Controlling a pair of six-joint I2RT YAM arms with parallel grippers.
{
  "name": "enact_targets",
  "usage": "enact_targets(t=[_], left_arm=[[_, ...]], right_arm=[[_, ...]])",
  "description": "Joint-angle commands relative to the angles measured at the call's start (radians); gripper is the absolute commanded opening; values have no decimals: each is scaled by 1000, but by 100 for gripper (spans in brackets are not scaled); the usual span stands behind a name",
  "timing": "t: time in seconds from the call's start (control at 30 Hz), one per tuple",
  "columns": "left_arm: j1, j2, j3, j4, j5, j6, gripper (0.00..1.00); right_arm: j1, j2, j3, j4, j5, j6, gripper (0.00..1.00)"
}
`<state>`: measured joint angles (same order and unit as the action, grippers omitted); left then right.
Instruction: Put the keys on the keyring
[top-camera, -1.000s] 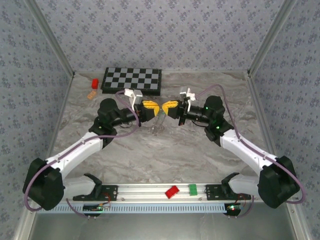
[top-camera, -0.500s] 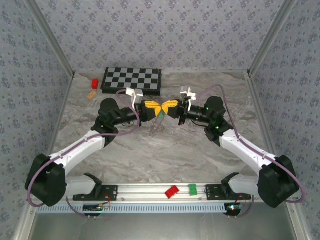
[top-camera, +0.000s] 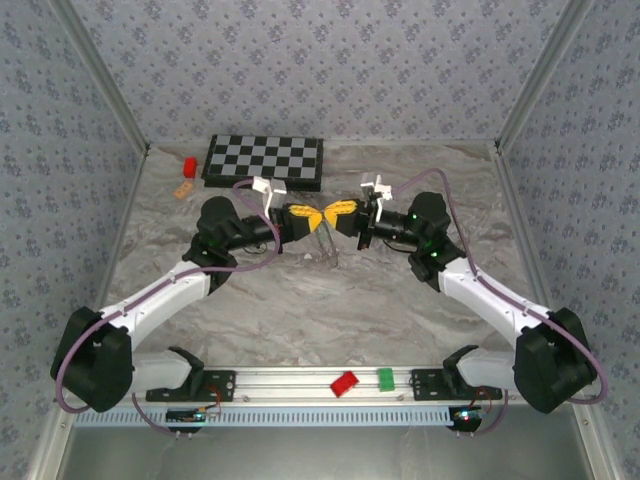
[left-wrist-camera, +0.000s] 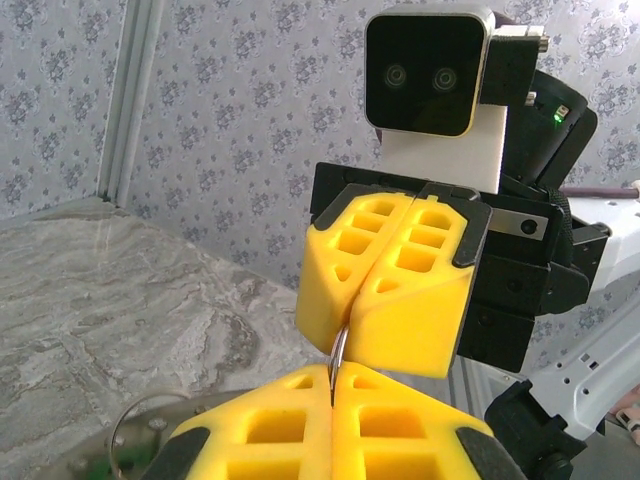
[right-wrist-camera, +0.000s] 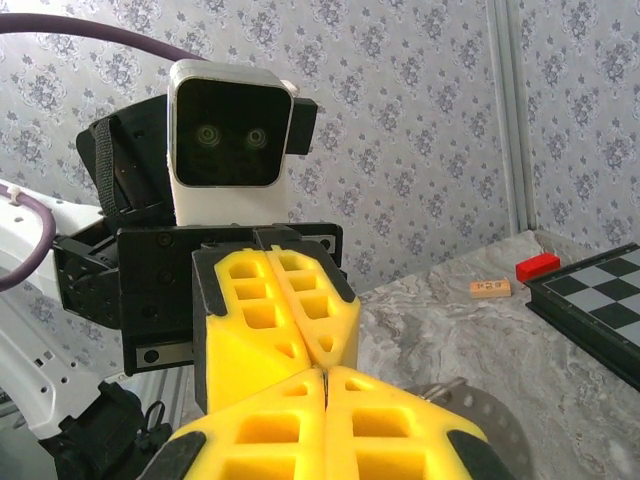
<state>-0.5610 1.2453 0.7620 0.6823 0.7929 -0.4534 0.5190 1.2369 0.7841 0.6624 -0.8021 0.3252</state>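
**Markings.** A small tan tile (right-wrist-camera: 490, 288) carries marks too small to read.

**Grippers.** The left gripper (top-camera: 314, 220) and right gripper (top-camera: 329, 217) meet tip to tip above the table (top-camera: 300, 310). Each has its yellow pads pressed fully together.

**Task item.** In the left wrist view a thin, curved silvery edge runs from the right gripper's seam into the left gripper's seam. It appears to be the rim of the keyring (left-wrist-camera: 338, 352), pinched by both. The rest of the ring hangs below the fingertips as a grey hoop with a hollow centre. A green patch (left-wrist-camera: 100, 466) lies under it, too blurred to identify.

**Surroundings.**
- A chessboard (top-camera: 265, 160) lies beyond the left gripper.
- A red block (top-camera: 189, 165) and the tile sit further out to that gripper's left.
- A second red block (top-camera: 345, 383) and a green block (top-camera: 385, 378) rest on the rail behind both wrists.
- The ring hangs well apart from all of these.
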Motion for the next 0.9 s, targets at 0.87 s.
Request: enact_targets(t=[0.87], left_arm=[[-5,-50,101,-557,-33,487,0]], right_arm=[[39,24,320,-959,82,-500,28]])
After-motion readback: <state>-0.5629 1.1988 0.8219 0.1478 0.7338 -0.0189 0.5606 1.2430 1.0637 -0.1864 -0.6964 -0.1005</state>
